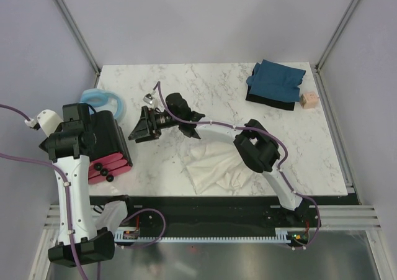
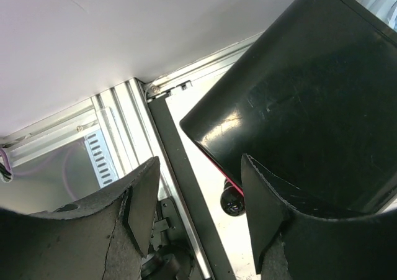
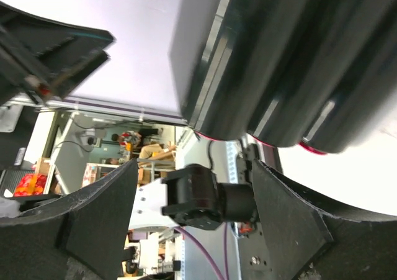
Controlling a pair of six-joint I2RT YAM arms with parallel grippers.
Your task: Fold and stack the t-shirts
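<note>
The cream-white t-shirt (image 1: 211, 167) lies crumpled near the table's front edge, partly under my right arm's elbow. A dark teal-blue t-shirt (image 1: 276, 80) sits folded at the back right corner. My right gripper (image 1: 140, 128) hangs left of the white shirt and points at the black box; its fingers (image 3: 111, 199) stand open with nothing between them. The left gripper (image 2: 198, 163) hovers open and empty by the black box (image 2: 298, 100) at the table's front left. In the top view its jaws are hidden under the wrist.
The black box with pink drawers (image 1: 107, 151) stands at the left edge, a pale blue padded ring (image 1: 98, 99) behind it. The small metal piece (image 1: 149, 98) near the ring is part of my right wrist's camera mount. A pink cube (image 1: 309, 100) rests beside the teal shirt.
</note>
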